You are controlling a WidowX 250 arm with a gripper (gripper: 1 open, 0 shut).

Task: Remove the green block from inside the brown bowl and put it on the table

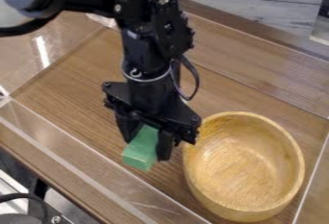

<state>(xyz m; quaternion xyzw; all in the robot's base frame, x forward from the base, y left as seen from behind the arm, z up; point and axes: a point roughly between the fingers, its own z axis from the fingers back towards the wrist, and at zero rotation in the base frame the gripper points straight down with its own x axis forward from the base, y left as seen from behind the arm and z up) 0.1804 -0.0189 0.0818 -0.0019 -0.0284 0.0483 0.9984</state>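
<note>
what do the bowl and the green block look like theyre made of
The bowl looks like light wood: pale tan, faint grain lines, thick rim, low sheen. The green block is a plain, matte bright green with no grain showing; painted wood or plastic, the picture leaves that open.

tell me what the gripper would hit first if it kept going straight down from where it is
The gripper points down, shut on the green block. Straight below lies bare table, left of the brown bowl; the block would probably meet it first, though the gap is unclear.
</note>
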